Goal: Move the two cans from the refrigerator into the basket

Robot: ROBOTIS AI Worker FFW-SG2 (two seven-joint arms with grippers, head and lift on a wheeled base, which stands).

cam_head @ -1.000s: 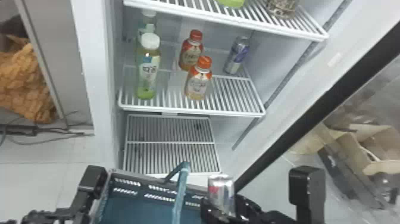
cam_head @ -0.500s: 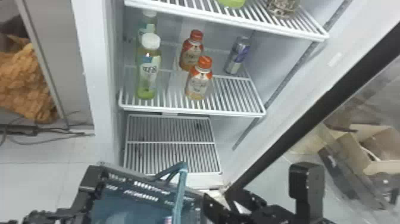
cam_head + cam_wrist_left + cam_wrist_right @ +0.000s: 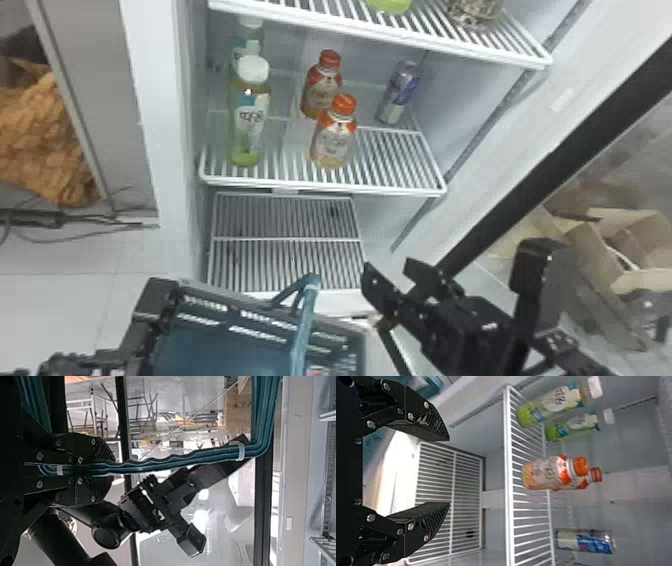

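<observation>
Hovering just right of the dark, slotted plastic basket (image 3: pixel 235 303), the black two-fingered right gripper (image 3: pixel 389 270) has its flat fingers spread wide with nothing between them. Beyond and above it, on the white wire shelf (image 3: pixel 395 160), stands the slim silver-and-blue metal can (image 3: pixel 400 92). Two clear plastic bottles with orange caps (image 3: pixel 334 135) stand to its left, with two green-bottomed, white-capped bottles (image 3: pixel 250 120) farther left. Black too, the left gripper (image 3: pixel 104 470) is closed on the basket's teal handle (image 3: pixel 303 325). Left of the right gripper, inside the basket, a red-and-white patch (image 3: pixel 315 373) shows, too little to name
</observation>
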